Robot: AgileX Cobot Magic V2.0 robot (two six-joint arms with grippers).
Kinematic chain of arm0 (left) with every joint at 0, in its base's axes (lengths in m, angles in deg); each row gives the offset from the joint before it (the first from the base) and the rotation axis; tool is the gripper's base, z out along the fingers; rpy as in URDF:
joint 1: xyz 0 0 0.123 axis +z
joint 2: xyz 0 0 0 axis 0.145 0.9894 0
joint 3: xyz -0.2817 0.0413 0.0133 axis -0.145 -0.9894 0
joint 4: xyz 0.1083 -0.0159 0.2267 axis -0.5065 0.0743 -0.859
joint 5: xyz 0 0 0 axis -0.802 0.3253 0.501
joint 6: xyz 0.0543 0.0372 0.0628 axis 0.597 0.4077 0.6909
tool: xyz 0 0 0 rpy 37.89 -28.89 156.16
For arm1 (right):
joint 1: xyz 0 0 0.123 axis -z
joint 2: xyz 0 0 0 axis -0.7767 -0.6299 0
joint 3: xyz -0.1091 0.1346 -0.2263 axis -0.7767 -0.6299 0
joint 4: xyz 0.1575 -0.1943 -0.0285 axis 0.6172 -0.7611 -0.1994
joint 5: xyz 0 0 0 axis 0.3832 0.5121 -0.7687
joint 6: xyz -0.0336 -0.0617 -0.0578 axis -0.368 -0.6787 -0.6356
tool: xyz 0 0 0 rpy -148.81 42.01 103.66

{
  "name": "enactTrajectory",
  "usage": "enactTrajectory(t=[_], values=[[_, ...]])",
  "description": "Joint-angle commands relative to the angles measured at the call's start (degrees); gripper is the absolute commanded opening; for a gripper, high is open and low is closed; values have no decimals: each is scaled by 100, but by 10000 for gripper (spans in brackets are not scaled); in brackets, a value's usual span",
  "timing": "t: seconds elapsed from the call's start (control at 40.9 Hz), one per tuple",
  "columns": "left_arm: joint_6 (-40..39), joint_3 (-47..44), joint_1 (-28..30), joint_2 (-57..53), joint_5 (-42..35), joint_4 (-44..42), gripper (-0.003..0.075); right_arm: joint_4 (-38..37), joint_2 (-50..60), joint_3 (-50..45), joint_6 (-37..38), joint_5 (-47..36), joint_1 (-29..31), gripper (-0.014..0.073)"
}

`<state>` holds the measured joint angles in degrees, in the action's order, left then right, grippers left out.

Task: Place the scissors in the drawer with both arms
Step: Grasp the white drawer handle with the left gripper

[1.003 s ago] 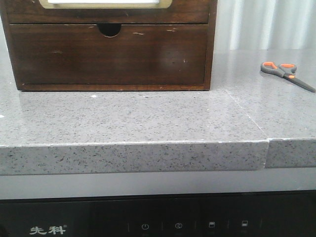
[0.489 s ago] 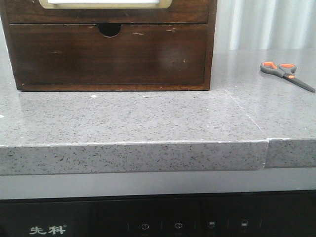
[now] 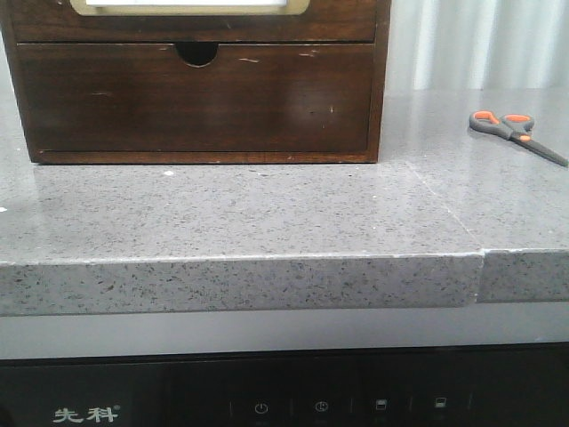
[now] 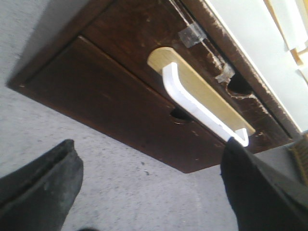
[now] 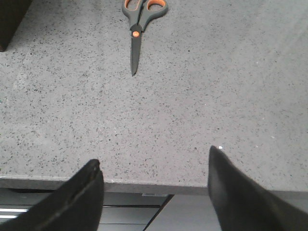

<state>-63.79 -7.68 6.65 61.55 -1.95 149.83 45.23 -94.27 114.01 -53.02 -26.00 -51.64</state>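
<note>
The scissors (image 3: 516,130), dark grey with orange-lined loops, lie flat on the grey counter at the right. In the right wrist view they (image 5: 137,29) lie well beyond my right gripper (image 5: 154,156), which is open and empty over the counter's front edge. The drawer (image 3: 187,20) is the upper one of the brown cabinet at the back left; only its lower strip and panel rim show, and it is closed. In the left wrist view it (image 4: 130,33) bears a cream-gold panel with a white part (image 4: 202,106). My left gripper (image 4: 149,144) is open and empty over the counter before the cabinet. Neither gripper shows in the front view.
Below the drawer is a plain brown drawer with a half-round notch (image 3: 196,53), closed. The grey speckled counter (image 3: 267,213) has a seam at the right (image 3: 481,258) and a front edge above a dark appliance panel (image 3: 284,400). A pale curtain (image 3: 480,40) hangs behind.
</note>
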Motion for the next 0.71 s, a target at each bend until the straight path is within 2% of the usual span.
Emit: enactTrajectory(t=[0.0, 0.318, 0.685], values=[[766, 310, -12, 331, 251, 1194, 573, -85, -45, 144, -55, -361, -5, 490], [2391, 522, -12, 1615, 1493, 3492, 564, -85, -45, 144, -55, -361, -5, 490], [2405, 1303, -12, 2752, 2257, 3492, 564, -85, -45, 144, -55, -361, -5, 490]])
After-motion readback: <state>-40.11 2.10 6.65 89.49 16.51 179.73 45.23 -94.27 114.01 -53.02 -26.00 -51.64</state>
